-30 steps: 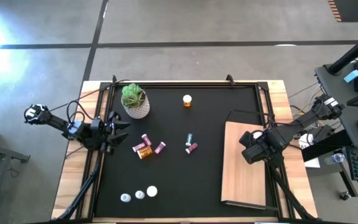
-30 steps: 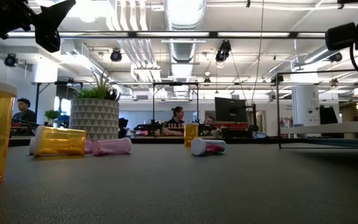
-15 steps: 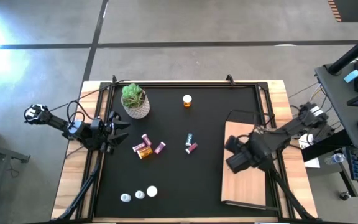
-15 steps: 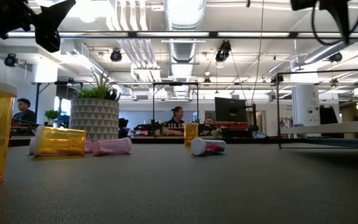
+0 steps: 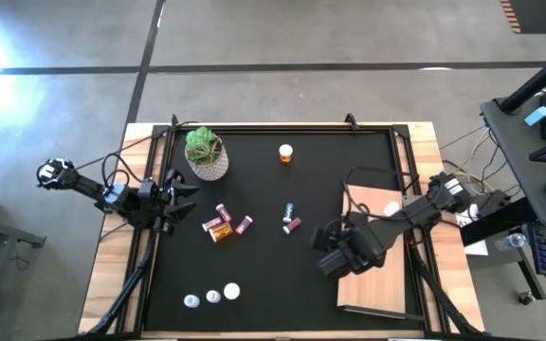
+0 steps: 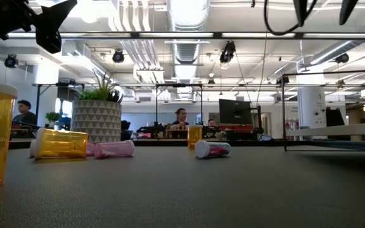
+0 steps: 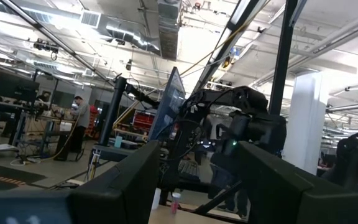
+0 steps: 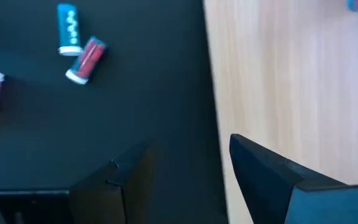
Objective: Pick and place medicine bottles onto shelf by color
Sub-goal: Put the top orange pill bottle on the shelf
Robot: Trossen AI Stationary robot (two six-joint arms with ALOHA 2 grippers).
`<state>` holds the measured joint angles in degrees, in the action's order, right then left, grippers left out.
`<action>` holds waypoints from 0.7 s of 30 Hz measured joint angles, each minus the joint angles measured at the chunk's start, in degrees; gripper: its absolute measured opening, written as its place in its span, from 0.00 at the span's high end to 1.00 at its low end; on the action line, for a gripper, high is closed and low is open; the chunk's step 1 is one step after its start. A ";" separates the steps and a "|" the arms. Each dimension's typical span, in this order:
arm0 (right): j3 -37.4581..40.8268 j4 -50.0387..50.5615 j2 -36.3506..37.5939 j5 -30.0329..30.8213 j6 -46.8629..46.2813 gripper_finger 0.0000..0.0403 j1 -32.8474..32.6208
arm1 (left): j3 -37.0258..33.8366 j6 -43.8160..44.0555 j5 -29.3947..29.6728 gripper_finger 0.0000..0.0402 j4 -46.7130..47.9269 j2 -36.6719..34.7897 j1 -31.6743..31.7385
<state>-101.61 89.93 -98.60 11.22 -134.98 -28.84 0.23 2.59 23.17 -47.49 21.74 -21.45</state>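
Your right gripper (image 5: 335, 258) hangs over the black mat (image 5: 330, 180) at the near edge of the flat pale wooden shelf board (image 5: 379, 270), fingers apart with nothing between them. The small pill bottles lie scattered on the mat, but at least one is already on the shelf. Nearest to you are the teal-banded bottle (image 8: 69, 28) and the magenta one with a white cap (image 8: 85, 60), both on their sides and almost touching. To do this reach well, turn the wrist so the fingers straddle one bottle across its width, and come down on the side away from its neighbour so you don't roll it. The left gripper (image 5: 172, 201) waits at the mat's left edge, fingers apart and empty. The teal band carries white marks; no writing can be read on any bottle
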 joint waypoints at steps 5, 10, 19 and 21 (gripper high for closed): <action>-1.15 0.01 -0.61 1.97 -3.08 0.50 0.54 | 0.00 0.00 0.00 0.50 0.00 -0.01 0.00; -0.64 0.09 -0.20 3.44 -5.98 0.50 3.34 | 0.00 0.00 -0.01 0.50 0.00 0.00 0.00; -0.52 -2.64 -0.10 3.42 5.53 0.50 15.27 | 0.00 -0.01 0.01 0.50 0.00 0.00 0.00; -0.91 -5.08 -0.10 3.42 10.50 0.50 18.69 | 0.00 -0.02 0.01 0.50 0.00 0.00 0.00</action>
<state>-102.52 84.85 -98.70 14.63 -124.48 -10.15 0.23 2.57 23.18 -47.48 21.74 -21.45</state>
